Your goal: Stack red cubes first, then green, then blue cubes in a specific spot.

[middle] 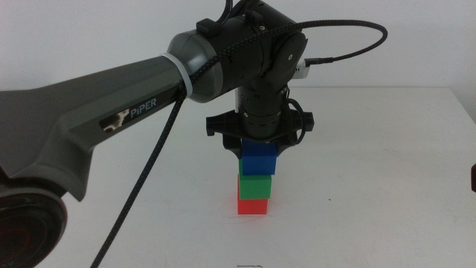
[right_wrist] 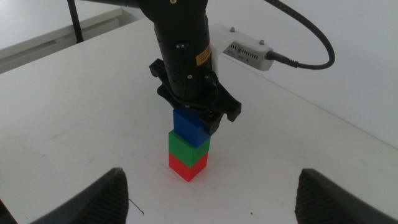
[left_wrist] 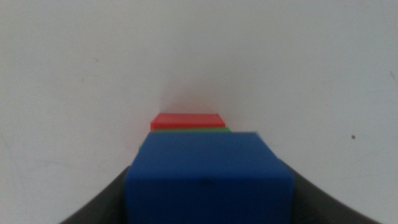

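Note:
A red cube (middle: 253, 206) rests on the white table and covers the specific spot. The green cube (middle: 256, 186) sits on top of it. On the green one lies the blue cube (middle: 259, 159), shifted slightly right. My left gripper (middle: 259, 152) comes straight down from above, shut on the blue cube. In the left wrist view the blue cube (left_wrist: 208, 177) fills the gap between the jaws, with a green (left_wrist: 214, 130) sliver and the red cube (left_wrist: 188, 120) beyond. My right gripper (right_wrist: 214, 190) hangs open, back from the stack (right_wrist: 186, 149).
The left arm's grey body (middle: 111, 112) and its black cable (middle: 149, 179) cross the left half of the middle view. A white box with a cable (right_wrist: 249, 53) is the camera mounted on the left arm. The table's far edge (middle: 387, 88) runs behind.

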{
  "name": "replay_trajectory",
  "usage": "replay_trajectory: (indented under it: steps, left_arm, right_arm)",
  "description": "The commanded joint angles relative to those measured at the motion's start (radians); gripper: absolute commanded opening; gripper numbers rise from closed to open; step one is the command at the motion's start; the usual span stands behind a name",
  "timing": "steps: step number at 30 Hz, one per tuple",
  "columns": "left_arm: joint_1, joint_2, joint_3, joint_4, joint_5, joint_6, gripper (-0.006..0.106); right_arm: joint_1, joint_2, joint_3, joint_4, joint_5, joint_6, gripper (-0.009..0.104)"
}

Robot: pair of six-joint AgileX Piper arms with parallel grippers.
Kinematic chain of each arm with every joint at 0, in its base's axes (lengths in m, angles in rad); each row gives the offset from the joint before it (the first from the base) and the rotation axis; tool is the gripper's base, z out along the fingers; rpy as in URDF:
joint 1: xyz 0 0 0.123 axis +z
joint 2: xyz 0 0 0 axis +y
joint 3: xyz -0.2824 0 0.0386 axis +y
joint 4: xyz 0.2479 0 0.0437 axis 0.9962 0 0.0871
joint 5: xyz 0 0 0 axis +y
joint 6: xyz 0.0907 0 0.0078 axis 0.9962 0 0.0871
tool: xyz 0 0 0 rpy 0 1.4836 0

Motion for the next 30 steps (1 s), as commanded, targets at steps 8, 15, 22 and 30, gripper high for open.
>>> replay_trajectory:
  steps: [8,15,22,30]
  left_arm:
    - [-0.003,-0.056,-0.027,-0.003,0.082,0.019,0.094]
    - [-0.003,-0.056,-0.027,-0.003,0.083,0.029,0.094]
    - [-0.002,-0.056,-0.027,0.006,0.083,0.071,0.094]
    - [-0.001,-0.098,-0.004,0.022,0.083,0.094,0.094]
  right_arm:
    - [-0.007,0.004,-0.021,-0.016,-0.07,-0.012,0.094]
    - [-0.007,0.004,-0.021,-0.016,-0.07,-0.012,0.094]
    - [-0.007,0.004,-0.021,-0.016,-0.07,-0.012,0.094]
    - [-0.007,0.004,-0.021,-0.016,-0.07,-0.012,0.094]
